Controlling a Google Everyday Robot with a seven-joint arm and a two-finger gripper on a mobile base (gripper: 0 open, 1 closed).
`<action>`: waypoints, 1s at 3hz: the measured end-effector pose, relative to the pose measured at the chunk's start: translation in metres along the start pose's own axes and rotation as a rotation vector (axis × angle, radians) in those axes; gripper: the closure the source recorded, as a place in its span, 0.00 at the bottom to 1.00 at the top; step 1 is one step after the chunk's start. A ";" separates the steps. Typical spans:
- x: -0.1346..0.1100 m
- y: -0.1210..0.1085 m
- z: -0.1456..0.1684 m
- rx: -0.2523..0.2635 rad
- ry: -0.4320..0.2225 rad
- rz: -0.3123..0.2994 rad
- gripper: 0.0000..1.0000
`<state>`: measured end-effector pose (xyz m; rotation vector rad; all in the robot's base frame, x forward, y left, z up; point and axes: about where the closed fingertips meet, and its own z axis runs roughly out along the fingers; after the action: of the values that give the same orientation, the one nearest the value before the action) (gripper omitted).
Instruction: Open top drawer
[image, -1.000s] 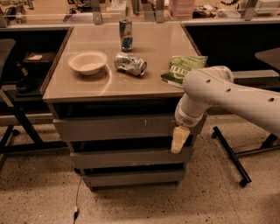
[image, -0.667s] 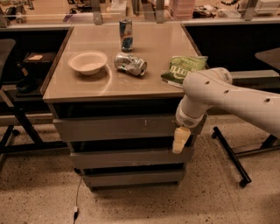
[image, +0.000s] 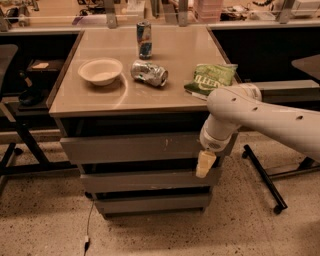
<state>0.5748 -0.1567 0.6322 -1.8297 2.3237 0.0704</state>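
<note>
Top drawer (image: 130, 148) centre frame, under tabletop (image: 170, 97), looks shut. Gripper (image: 205, 164) right of centre, pointing down at drawer's lower right corner; open or closed, cannot tell. No handle, so likely placed there to catch bottom edge and pull.

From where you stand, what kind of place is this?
Probably an office or lab workspace: a grey drawer cabinet, long benches behind it, and a wheeled stand leg on speckled floor. The gripper hangs by the top drawer's right end.
</note>
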 end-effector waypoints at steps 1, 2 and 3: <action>0.000 0.000 0.000 0.000 0.000 0.000 0.41; 0.000 0.000 0.000 0.000 0.000 0.000 0.64; 0.000 0.000 0.000 0.000 0.000 0.000 0.87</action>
<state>0.5747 -0.1567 0.6322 -1.8299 2.3238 0.0705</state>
